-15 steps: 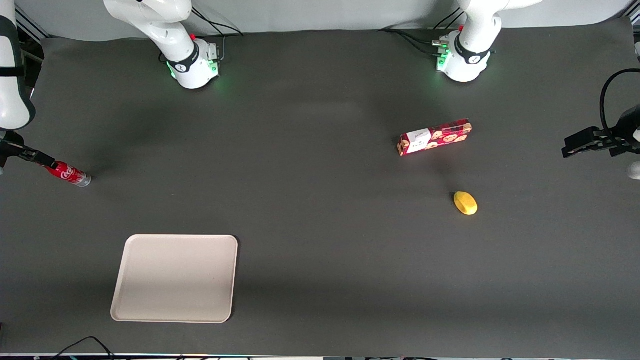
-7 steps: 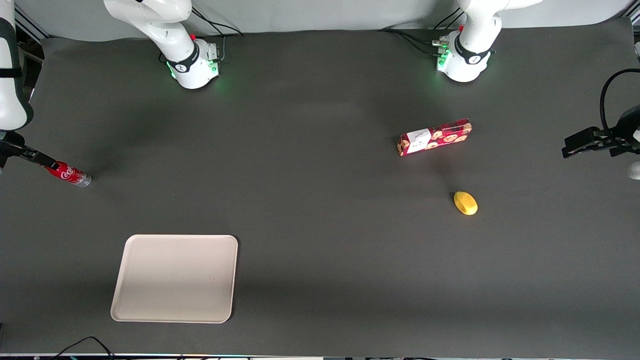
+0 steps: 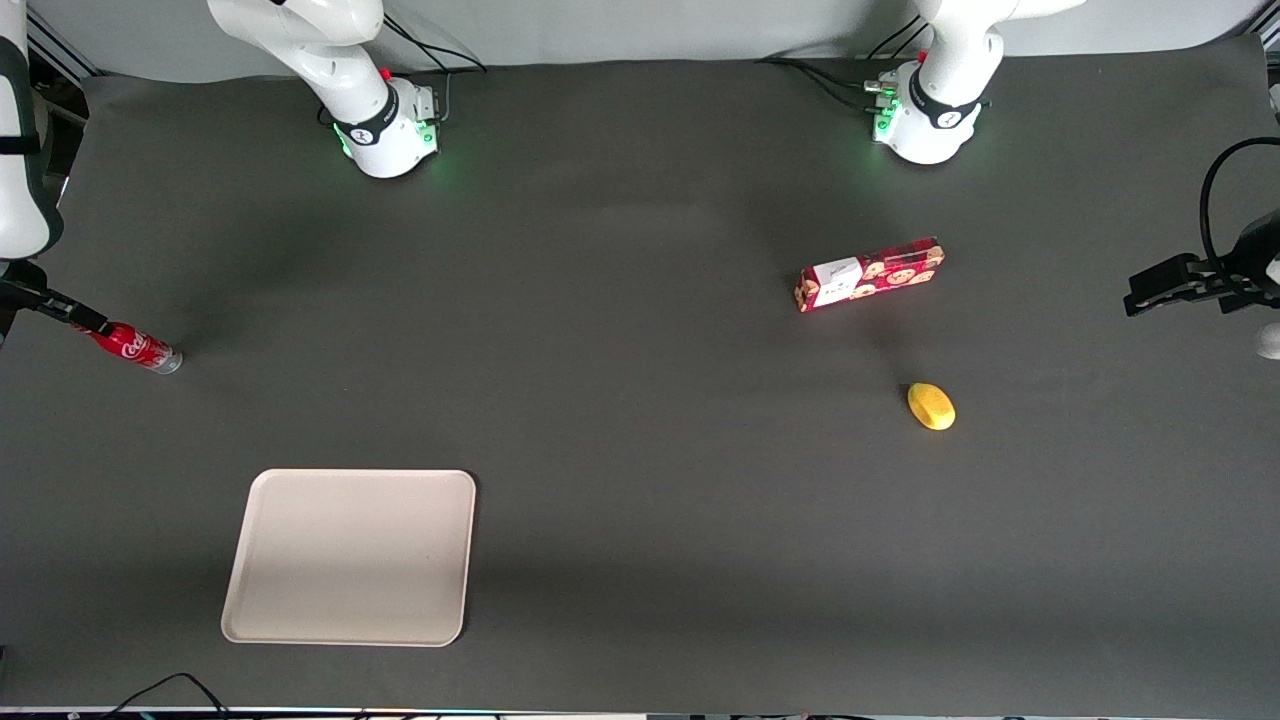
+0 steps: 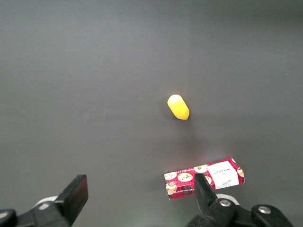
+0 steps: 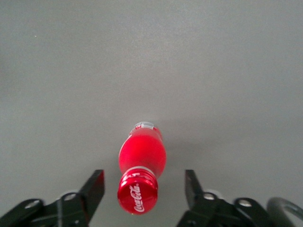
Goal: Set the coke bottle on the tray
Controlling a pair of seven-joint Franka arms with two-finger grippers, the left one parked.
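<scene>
While its two fingers stand spread wide with a clear gap to either side of the red cap, the gripper (image 5: pixel 144 189) grips nothing and hangs right above the coke bottle (image 5: pixel 141 164), as the right wrist view shows. In the front view the gripper (image 3: pixel 78 320) sits at the working arm's end of the table, one dark finger (image 3: pixel 88 318) reaching over the bottle's cap end. The coke bottle (image 3: pixel 136 348) appears to stand upright on the dark table (image 3: pixel 620 480), close to that end's edge, with its white script and silvery base showing; whether the finger touches the cap cannot be told.

The tray (image 3: pixel 349 556) lies flat nearer to the front camera than the bottle, well apart from it, close to the table's front edge and bare.

Toward the parked arm's end of the table lies a flat red cookie box (image 3: pixel 869 273), and nearer to the front camera than the box rests a small yellow object (image 3: pixel 931 406), the two near each other but apart. The left wrist view shows the same cookie box (image 4: pixel 204 178) and yellow object (image 4: pixel 178 107).
</scene>
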